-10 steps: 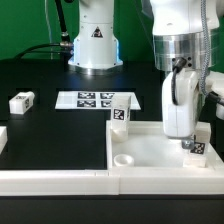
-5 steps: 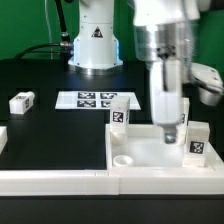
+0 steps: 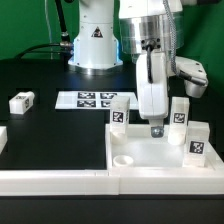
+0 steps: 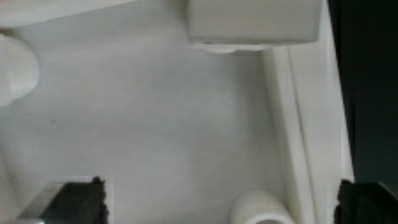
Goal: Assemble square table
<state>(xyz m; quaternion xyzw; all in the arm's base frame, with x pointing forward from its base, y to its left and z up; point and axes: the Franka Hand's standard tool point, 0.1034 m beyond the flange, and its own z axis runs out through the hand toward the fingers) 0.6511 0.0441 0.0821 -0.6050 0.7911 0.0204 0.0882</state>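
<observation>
The square table's white tabletop (image 3: 150, 158) lies at the front right of the black table, rim up, with a round socket (image 3: 124, 159) showing in its near left corner. Three tagged white legs stand upright on it: one at the far left corner (image 3: 119, 113), one at the far right (image 3: 180, 112) and one at the near right (image 3: 198, 143). A fourth leg (image 3: 21, 101) lies loose at the exterior view's left. My gripper (image 3: 155, 128) hangs over the tabletop's middle, open and holding nothing. The wrist view shows both fingertips (image 4: 75, 200) wide apart over the tabletop floor (image 4: 160, 120), with a leg (image 4: 258, 25) ahead.
The marker board (image 3: 95, 99) lies behind the tabletop, near the robot base (image 3: 95, 45). A long white border rail (image 3: 60, 180) runs along the front edge, and another piece of rail (image 3: 3, 135) shows at the exterior view's left.
The gripper has opened and let go of the near right leg, which stays upright. It has since moved toward the exterior view's left, over the tabletop's middle.
</observation>
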